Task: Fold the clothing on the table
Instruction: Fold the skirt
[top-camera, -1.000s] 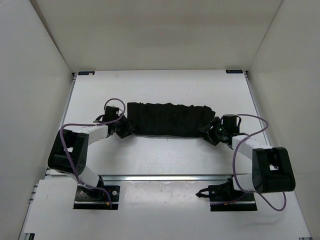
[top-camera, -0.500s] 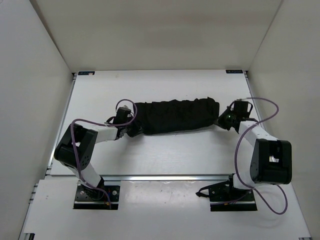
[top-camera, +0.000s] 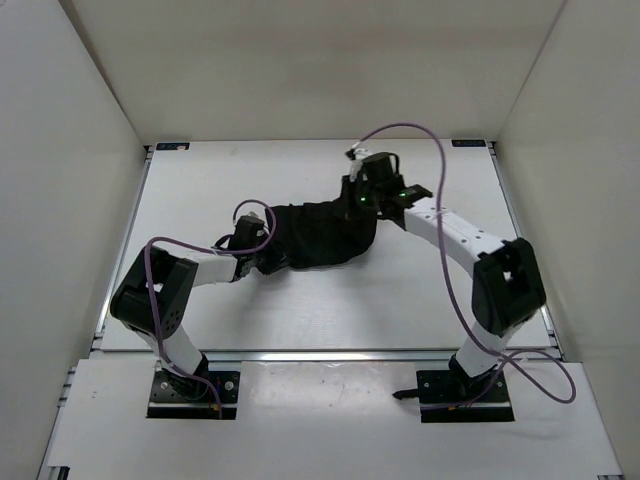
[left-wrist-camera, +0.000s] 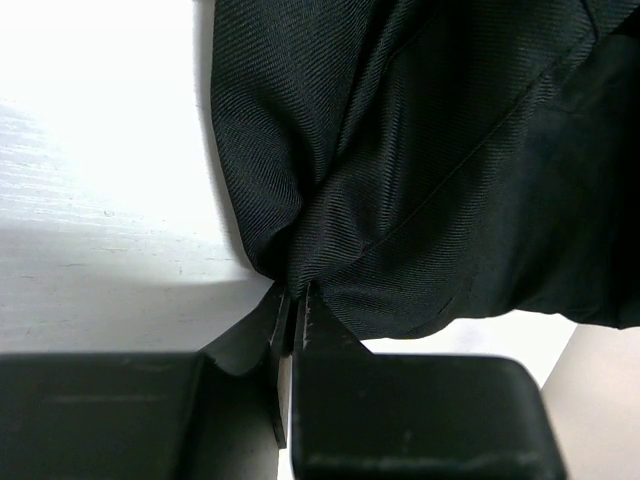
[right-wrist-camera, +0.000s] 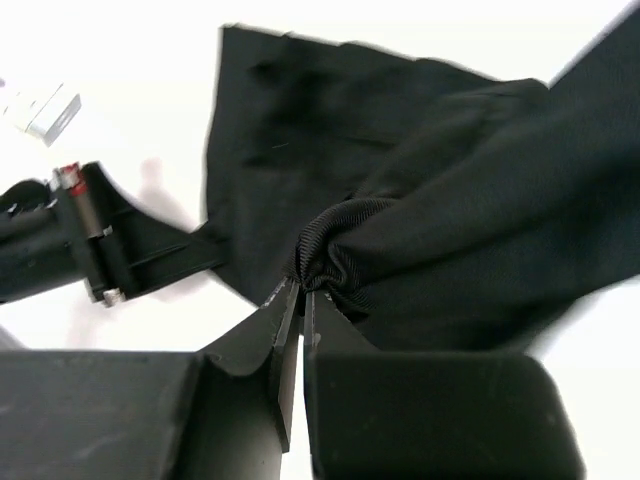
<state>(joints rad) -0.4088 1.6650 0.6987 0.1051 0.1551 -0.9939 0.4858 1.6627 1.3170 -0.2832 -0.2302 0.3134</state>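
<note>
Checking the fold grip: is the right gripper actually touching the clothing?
Touching. The right wrist view shows the right gripper closed on a bunched, ribbed edge of the clothing, with the fabric pinched between its tips.

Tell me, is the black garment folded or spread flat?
Partly folded: the right gripper, shut on one end of the clothing, holds it above the rest; the left gripper pinches the other end.
</note>
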